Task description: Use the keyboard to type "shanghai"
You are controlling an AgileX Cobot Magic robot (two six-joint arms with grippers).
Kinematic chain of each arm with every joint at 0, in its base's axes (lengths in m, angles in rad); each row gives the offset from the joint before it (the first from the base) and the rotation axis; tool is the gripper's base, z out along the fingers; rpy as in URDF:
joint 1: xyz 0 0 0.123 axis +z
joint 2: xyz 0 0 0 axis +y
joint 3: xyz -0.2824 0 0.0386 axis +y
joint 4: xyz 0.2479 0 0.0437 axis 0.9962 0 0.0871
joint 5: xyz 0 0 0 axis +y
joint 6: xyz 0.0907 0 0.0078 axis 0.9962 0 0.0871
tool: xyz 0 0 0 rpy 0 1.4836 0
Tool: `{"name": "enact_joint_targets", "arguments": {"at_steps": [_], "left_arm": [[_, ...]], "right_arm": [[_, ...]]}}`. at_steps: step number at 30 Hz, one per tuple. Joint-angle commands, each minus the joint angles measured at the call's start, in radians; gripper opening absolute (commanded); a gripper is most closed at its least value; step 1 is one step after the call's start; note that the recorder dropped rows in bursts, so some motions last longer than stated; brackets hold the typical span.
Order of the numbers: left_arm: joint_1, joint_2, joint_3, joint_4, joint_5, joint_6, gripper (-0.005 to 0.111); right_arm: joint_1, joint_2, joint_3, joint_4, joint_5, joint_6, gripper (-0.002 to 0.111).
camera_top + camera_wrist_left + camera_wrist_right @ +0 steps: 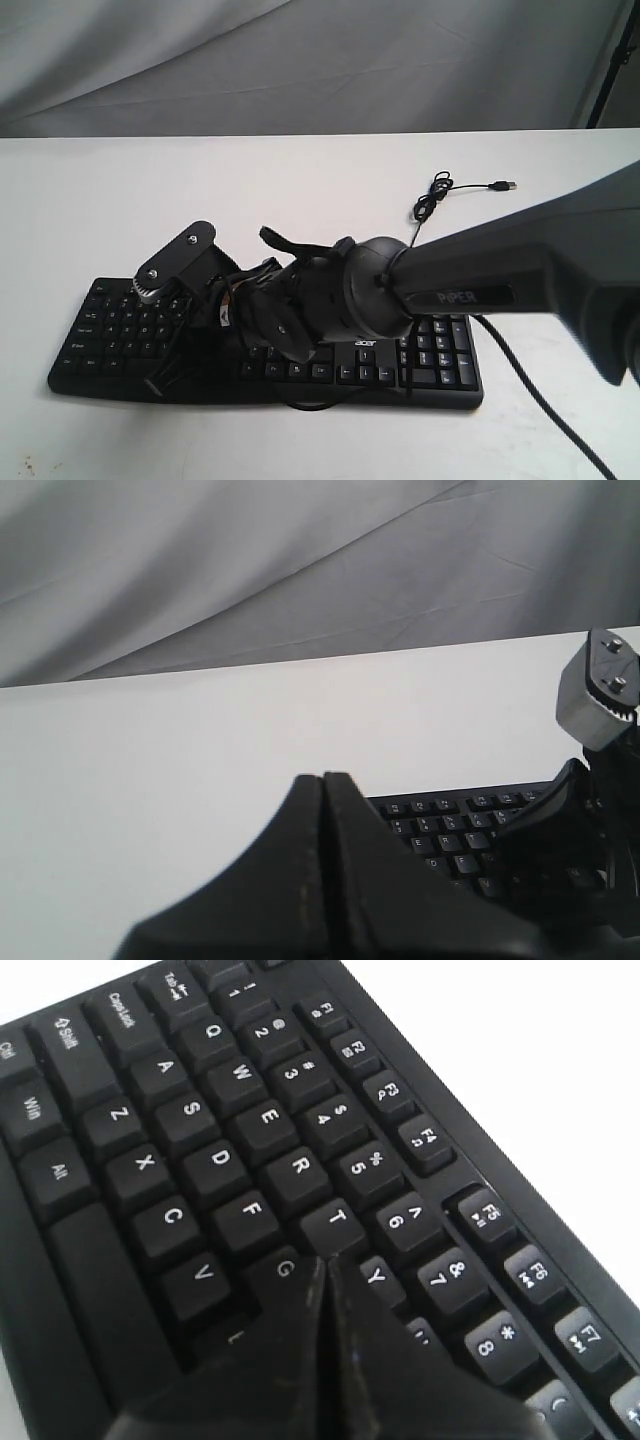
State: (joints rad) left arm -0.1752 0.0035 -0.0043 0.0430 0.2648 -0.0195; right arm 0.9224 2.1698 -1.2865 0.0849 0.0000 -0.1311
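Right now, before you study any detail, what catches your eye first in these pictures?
A big dark arm marked PiPER reaches from the right over the black keyboard on the white table. The right gripper, shut, points its tip between the G and Y keys. Beyond the keyboard, the USB plug lies unconnected.

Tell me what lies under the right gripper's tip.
The keyboard: the shut right gripper points where the G key, T key and Y key meet. Keys further beneath it are covered, so which one it presses, if any, cannot be told.
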Motion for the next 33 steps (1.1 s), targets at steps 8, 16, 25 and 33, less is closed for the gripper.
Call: {"name": "enact_joint_targets", "arguments": {"at_steps": [8,16,25,33], "left_arm": [[-0.006,-0.003,0.004,0.005,-0.006,-0.003,0.000],[-0.006,-0.003,0.004,0.005,-0.006,-0.003,0.000],[-0.006,-0.003,0.004,0.005,-0.006,-0.003,0.000],[-0.006,-0.003,0.004,0.005,-0.006,-0.003,0.000]], "right_arm": [[-0.007,-0.066,-0.018,-0.010,0.081,-0.023,0.000],[0.034,0.003,-0.308,-0.054,0.339,-0.027,0.000],[0.082,0.162,-0.496,-0.040,0.366,-0.029,0.000],[0.091,0.181,-0.507,-0.033,0.356,-0.029,0.000]]}}
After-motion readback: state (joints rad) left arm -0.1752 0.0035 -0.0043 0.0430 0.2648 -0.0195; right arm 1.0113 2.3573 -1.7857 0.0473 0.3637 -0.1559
